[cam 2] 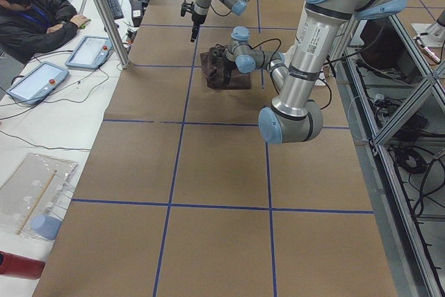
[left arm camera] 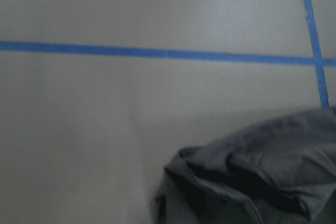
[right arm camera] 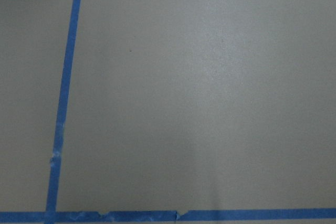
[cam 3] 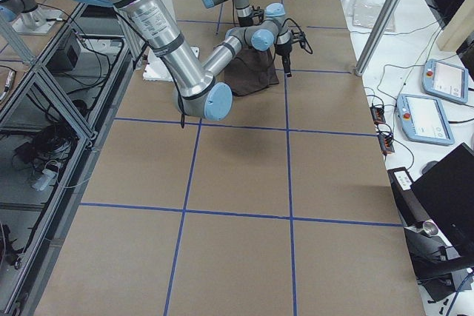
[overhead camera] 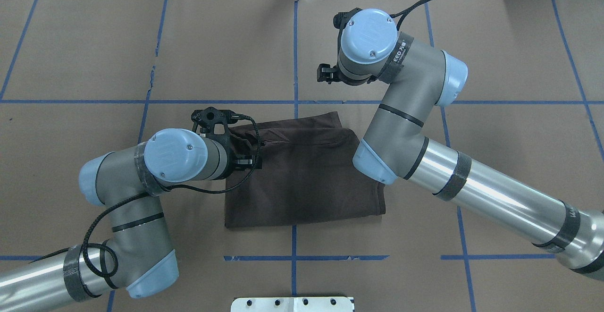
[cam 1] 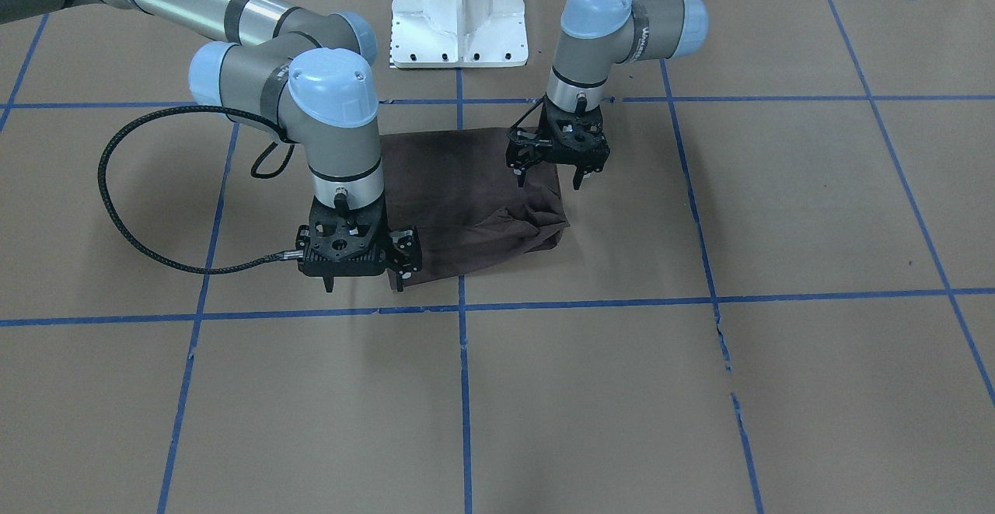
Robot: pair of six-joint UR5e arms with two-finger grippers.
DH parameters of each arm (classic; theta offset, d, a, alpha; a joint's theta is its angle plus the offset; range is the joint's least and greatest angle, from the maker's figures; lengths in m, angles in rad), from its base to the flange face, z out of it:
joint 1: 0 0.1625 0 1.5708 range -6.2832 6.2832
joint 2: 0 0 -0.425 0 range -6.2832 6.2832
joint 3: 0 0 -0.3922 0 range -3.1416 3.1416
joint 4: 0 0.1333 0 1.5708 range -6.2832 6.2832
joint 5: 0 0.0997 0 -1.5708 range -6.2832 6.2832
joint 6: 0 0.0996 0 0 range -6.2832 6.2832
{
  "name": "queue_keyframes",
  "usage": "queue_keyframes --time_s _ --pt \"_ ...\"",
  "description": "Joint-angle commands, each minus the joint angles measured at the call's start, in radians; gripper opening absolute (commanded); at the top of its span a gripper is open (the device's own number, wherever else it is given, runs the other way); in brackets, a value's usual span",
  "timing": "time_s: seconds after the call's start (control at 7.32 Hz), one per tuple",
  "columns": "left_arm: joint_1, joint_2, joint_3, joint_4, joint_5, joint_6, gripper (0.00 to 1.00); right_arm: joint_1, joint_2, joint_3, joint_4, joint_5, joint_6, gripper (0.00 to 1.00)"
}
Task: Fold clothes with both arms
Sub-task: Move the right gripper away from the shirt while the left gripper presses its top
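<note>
Exterior front-facing — left fingers [cam 1: 579,178], right fingers [cam 1: 329,284] spread, empty; overhead, wrists hide them – T-shirt [cam 1: 459,203] collar hidden.

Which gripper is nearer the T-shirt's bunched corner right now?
Left. The left gripper hovers over the brown T-shirt's bunched corner; the right gripper hangs raised past the shirt's far edge, over bare paper.

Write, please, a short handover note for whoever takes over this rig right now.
Left gripper: open, empty, over the left edge of the T-shirt.
Right gripper: open, empty, beside the shirt's far right corner, off the cloth.
T-shirt: mid-table, folded into a compact rectangle, held by neither gripper.
Done: the main folds appear made.
Left: the bunched corner on the far left side probably needs smoothing or a last fold.
</note>
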Motion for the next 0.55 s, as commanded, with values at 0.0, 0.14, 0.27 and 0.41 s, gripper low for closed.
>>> queue_keyframes --time_s 0.0,0.14,0.27,0.41 --pt "0.009 -0.033 0.06 0.002 0.023 0.001 1.0 0.0 -0.006 0.003 0.003 -0.001 -0.001 1.0" --pt "-0.008 -0.043 0.08 0.002 0.038 0.001 1.0 0.0 -0.007 0.003 0.003 -0.001 -0.001 1.0" --pt "-0.054 -0.061 0.108 0.0 0.035 0.001 1.0 0.0 -0.008 0.001 0.003 -0.001 -0.001 1.0" --pt "-0.107 -0.093 0.172 -0.015 0.03 0.006 1.0 0.0 -0.008 0.001 0.003 0.001 -0.001 1.0"
